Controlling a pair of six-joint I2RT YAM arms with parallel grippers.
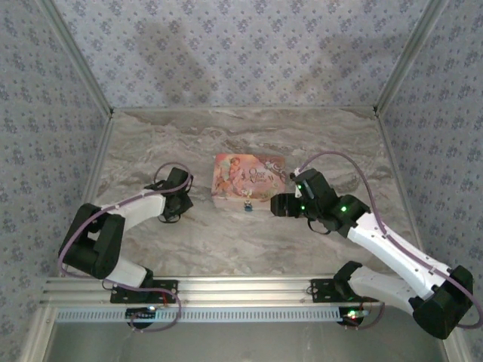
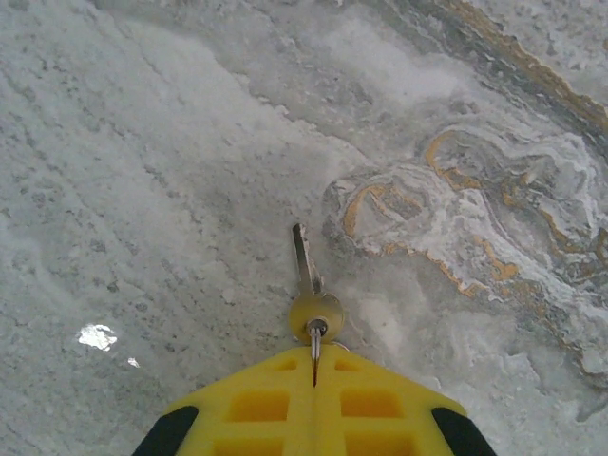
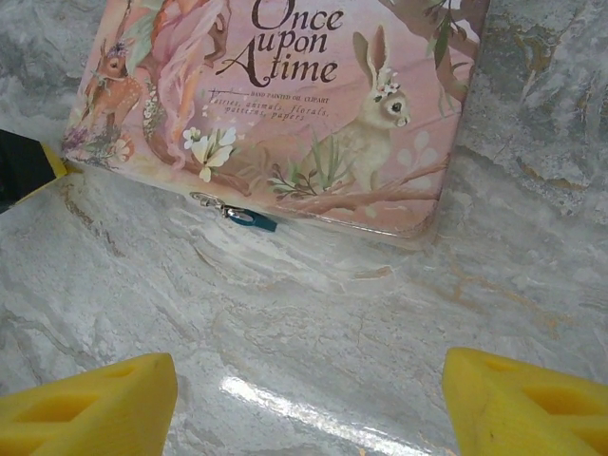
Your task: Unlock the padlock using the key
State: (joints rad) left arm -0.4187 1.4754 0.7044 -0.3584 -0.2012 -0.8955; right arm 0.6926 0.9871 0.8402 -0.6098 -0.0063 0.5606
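A small brass key (image 2: 304,274) lies against the marble table, its blade pointing away from me. My left gripper (image 2: 315,359) is shut on the metal ring at the key's head; from the top view that gripper (image 1: 173,208) is left of the pink box. The tiny teal padlock (image 3: 253,219) hangs from a silver clasp at the front edge of the pink "Once upon a time" box (image 3: 285,85). Seen from above, the padlock (image 1: 247,205) sits at the box's (image 1: 249,179) near edge. My right gripper (image 3: 309,404) stands open, close to the padlock's right (image 1: 278,204), holding nothing.
The marble table (image 1: 226,249) is walled in by patterned panels at the back and sides. An aluminium rail (image 1: 241,290) carrying both arm bases runs along the near edge. Bare marble lies in front of the box.
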